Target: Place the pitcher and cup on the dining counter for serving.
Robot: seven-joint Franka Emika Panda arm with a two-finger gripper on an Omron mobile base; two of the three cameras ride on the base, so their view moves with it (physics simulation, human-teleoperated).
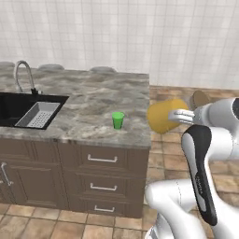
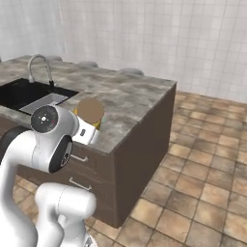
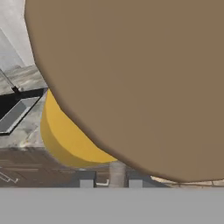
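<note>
The pitcher (image 1: 162,115) lies tilted on its side in the air just off the right end of the dining counter (image 1: 93,95), its yellow body toward the counter and its brown cork lid (image 1: 200,99) pointing away. My gripper (image 1: 183,115) is shut on the pitcher's handle. In the hand view the cork lid (image 3: 131,78) looms large, with the yellow body (image 3: 65,140) behind it and the gripper (image 3: 110,181) below. In the right base view the lid (image 2: 90,110) shows beside my wrist. The green cup (image 1: 117,120) stands upright near the counter's front edge, left of the pitcher.
A black sink (image 1: 18,108) with a grey strainer basket (image 1: 39,115) and a curved faucet (image 1: 22,74) occupies the counter's left part. Drawers (image 1: 101,159) front the cabinet. Stool tops (image 1: 102,69) rise behind the counter. Tiled floor (image 2: 202,169) spreads to the right.
</note>
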